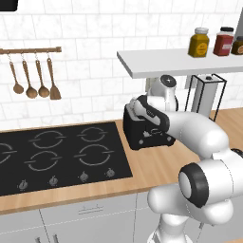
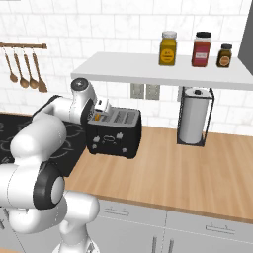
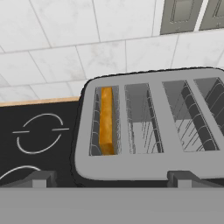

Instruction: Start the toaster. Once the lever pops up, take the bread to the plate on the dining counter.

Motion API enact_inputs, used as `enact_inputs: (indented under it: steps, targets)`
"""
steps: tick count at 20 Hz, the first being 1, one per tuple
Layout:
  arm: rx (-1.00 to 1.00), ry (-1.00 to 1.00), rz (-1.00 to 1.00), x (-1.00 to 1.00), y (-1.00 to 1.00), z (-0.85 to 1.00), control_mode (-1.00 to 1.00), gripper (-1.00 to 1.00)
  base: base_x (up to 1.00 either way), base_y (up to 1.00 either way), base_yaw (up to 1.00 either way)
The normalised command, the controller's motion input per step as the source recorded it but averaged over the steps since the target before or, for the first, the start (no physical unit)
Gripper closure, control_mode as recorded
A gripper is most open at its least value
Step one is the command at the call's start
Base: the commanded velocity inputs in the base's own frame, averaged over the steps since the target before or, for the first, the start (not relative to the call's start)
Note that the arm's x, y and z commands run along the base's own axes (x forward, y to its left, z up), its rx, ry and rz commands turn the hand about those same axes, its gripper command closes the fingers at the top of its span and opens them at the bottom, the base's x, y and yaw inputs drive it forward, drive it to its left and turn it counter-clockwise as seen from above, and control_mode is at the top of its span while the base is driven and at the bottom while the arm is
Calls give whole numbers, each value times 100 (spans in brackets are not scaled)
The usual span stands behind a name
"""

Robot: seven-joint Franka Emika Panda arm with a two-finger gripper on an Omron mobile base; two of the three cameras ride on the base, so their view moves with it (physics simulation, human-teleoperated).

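Hovering just above the toaster (image 3: 148, 131), the gripper (image 3: 111, 178) has its fingers spread wide, holding nothing; the bread (image 3: 106, 120) sits in the toaster's end slot (apparently nearest the stove (image 1: 57, 154)).

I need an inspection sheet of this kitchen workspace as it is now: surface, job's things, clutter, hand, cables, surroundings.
Surface: light wood wall counter with a black cooktop set in it.
Job's things: black boxy toaster on the counter; tan bread slice upright in its leftmost slot in the hand view.
Clutter: white paper towel roll in a black wire holder.
Hand: the two-finger hand is open, above the toaster, holding nothing.
Cables: nothing seen.
Surroundings: white tiled wall; white shelf with three jars; wooden utensils on a rail; two grey wall outlets.
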Motion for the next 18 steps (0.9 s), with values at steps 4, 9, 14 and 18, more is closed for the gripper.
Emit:
enact_inputs:
  steps: [4,9,14,18]
  targets:
    - [0,0,0,0,0,0,-100,-100,0,0,0]
    - [0,0,0,0,0,0,-100,-100,0,0,0]
    - [0,0,0,0,0,0,-100,-100,0,0,0]
    - [0,0,0,0,0,0,-100,-100,0,0,0]
